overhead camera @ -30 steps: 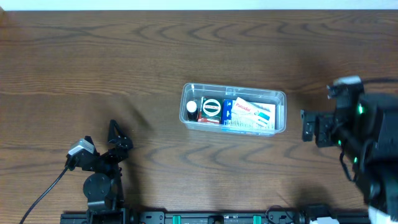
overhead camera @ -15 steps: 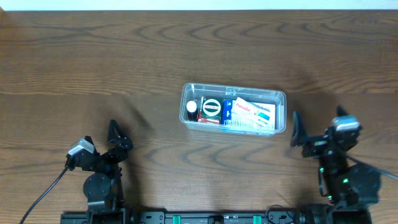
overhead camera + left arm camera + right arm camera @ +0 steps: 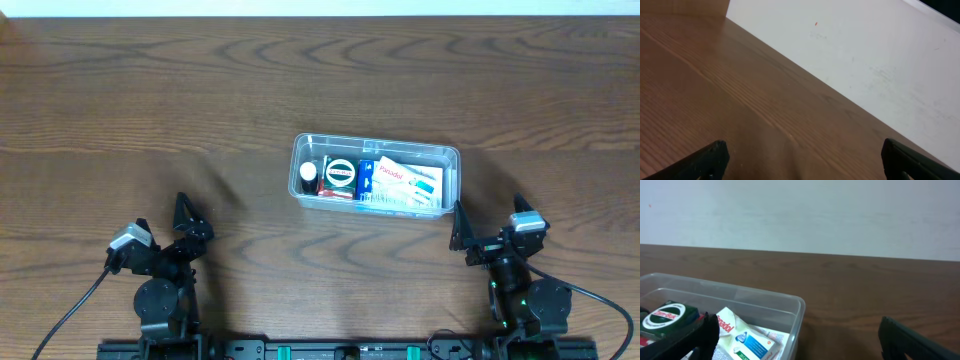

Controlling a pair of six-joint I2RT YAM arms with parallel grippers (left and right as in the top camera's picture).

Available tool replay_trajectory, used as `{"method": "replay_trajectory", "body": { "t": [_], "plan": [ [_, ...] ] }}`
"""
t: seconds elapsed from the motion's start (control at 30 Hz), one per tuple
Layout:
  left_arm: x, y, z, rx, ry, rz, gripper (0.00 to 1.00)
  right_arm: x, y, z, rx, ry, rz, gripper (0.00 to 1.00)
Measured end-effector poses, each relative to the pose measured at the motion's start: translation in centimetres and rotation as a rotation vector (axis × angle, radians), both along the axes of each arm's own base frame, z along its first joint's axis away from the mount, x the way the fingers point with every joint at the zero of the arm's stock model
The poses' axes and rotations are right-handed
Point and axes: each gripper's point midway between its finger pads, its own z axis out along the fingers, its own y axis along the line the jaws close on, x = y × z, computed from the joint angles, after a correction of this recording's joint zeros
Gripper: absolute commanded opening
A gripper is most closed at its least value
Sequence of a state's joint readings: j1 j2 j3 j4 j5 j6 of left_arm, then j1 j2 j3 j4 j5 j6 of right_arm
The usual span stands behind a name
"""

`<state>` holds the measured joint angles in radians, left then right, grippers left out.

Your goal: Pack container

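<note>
The container (image 3: 375, 141), a clear rectangular tub, sits at mid-table. In it lie a white-capped bottle (image 3: 308, 172), a round green-and-white tin (image 3: 340, 173) and a white Panadol box (image 3: 405, 179). My right gripper (image 3: 488, 222) is well above the table, just right of the tub's near right corner, open and empty. Its wrist view shows the container (image 3: 765, 296) at lower left with the Panadol box (image 3: 747, 340) and the tin (image 3: 667, 315) inside, between the open right gripper (image 3: 800, 342) fingers. My left gripper (image 3: 162, 218) stands open at front left, and the left gripper (image 3: 805, 162) faces bare wood.
A wooden table (image 3: 150, 100) runs back to a white wall (image 3: 800, 215). A black rail (image 3: 350, 350) with both arm bases lines the front edge. A cable (image 3: 70, 310) trails from the left arm.
The right arm has come down beside the tub, its gripper still open. The left arm has not moved.
</note>
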<state>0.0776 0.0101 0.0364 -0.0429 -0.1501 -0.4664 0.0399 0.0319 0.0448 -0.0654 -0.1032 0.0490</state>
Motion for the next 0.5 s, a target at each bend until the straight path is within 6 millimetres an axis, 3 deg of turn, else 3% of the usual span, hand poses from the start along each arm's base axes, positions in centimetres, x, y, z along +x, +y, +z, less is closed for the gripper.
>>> {"method": "replay_trajectory", "body": {
  "t": [0.2,0.5],
  "plan": [
    [0.0,0.0,0.0,0.0,0.0,0.0,0.98,0.1,-0.1,-1.4,0.01,0.023,-0.009,0.99],
    [0.0,0.0,0.0,0.0,0.0,0.0,0.98,0.1,-0.6,-1.4,0.0,0.024,-0.04,0.99]
  ]
}}
